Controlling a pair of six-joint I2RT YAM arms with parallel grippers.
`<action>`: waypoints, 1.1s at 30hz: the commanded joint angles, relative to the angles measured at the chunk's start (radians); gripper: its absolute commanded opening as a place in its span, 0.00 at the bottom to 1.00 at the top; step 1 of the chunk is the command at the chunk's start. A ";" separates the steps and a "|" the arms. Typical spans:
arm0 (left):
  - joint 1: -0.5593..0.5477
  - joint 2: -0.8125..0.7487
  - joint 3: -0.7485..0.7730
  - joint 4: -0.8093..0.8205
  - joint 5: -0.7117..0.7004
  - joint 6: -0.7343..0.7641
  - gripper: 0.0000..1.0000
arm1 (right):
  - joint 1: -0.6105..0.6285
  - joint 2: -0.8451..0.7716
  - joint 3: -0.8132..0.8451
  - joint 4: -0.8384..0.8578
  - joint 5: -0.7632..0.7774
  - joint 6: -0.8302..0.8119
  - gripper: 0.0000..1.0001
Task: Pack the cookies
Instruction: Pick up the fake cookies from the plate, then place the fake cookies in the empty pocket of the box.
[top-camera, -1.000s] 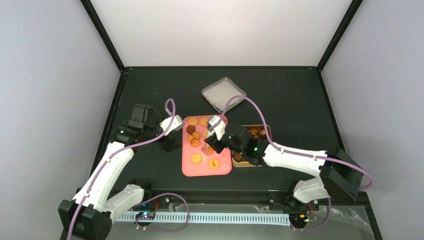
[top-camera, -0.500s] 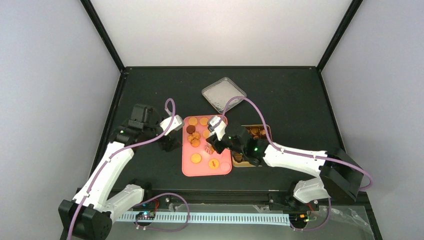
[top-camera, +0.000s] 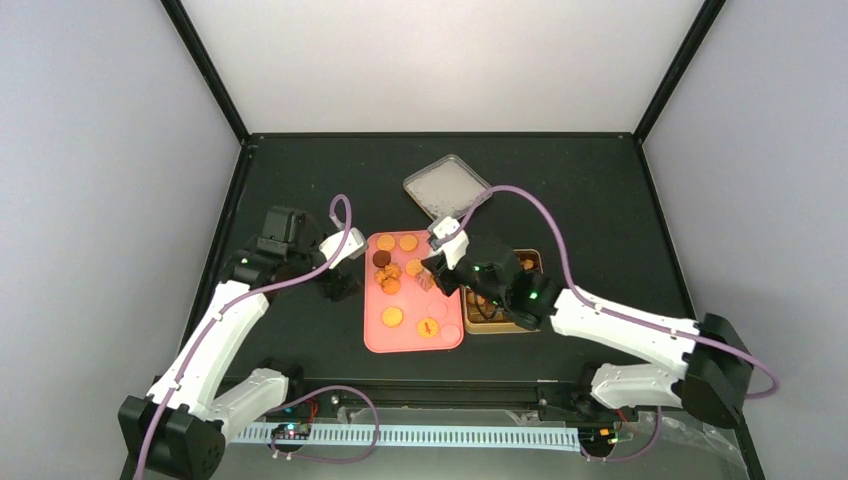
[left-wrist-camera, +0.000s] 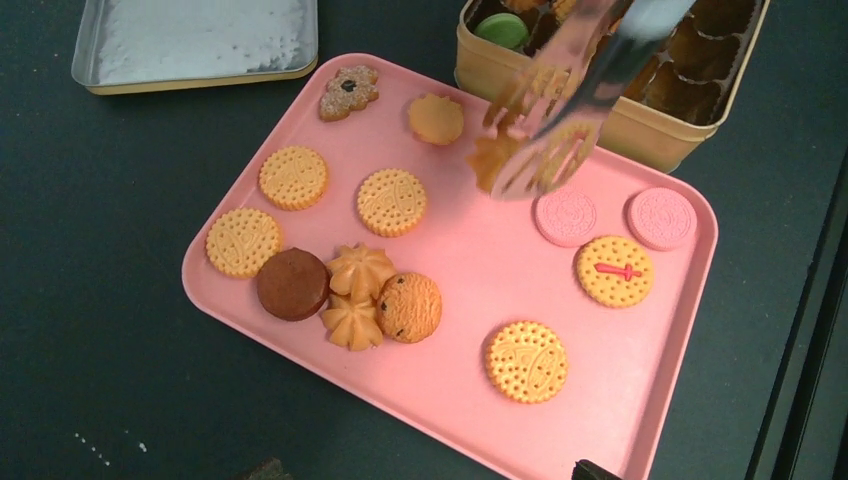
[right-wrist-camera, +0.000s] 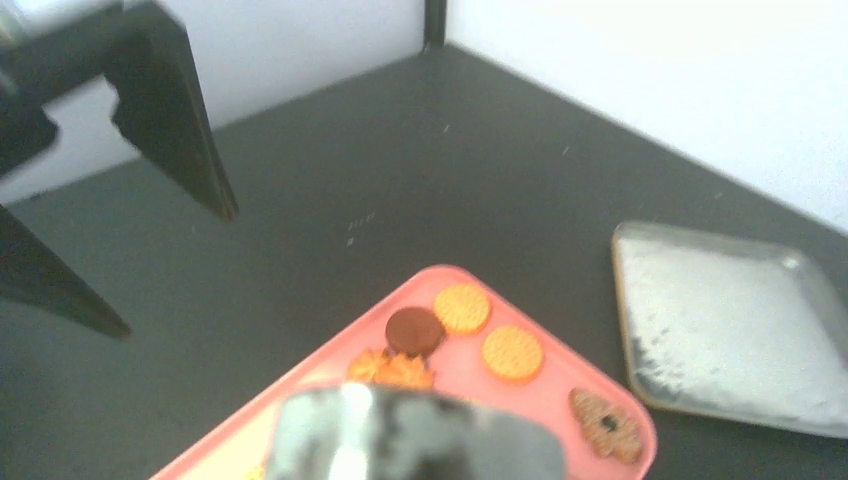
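Observation:
Several cookies (top-camera: 390, 275) lie on a pink tray (top-camera: 400, 340): golden rounds (left-wrist-camera: 392, 202), a dark brown one (left-wrist-camera: 292, 284) and two pale pink ones (left-wrist-camera: 565, 216). My right gripper (top-camera: 440, 272) is shut on metal tongs (left-wrist-camera: 560, 100), which show as a grey blur (right-wrist-camera: 410, 435) in the right wrist view. The tong ends hover over the tray's far side around a golden cookie (left-wrist-camera: 497, 155), right beside the gold tin (left-wrist-camera: 640, 135). A green cookie (left-wrist-camera: 500, 30) sits in the tin. My left gripper (top-camera: 340, 288) stands open and empty at the tray's left edge.
The tin's silver lid (top-camera: 447, 187) lies upside down on the black table behind the tray. The gold tin (top-camera: 500, 330) touches the tray's right side and holds brown paper cups. Black frame posts rise at the back corners.
My right arm has swung right and up, carrying the tongs from the tray's middle toward the tin, and the tongs have been squeezed closer. The left arm has not moved.

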 joint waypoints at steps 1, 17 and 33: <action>0.013 0.010 0.046 -0.010 -0.015 -0.008 0.76 | 0.000 -0.113 0.059 -0.061 0.126 -0.020 0.21; 0.015 0.018 0.048 -0.014 -0.003 0.002 0.76 | -0.122 -0.408 -0.037 -0.547 0.606 0.310 0.23; 0.015 0.030 0.054 -0.026 0.009 0.009 0.76 | -0.125 -0.435 -0.053 -0.683 0.657 0.429 0.39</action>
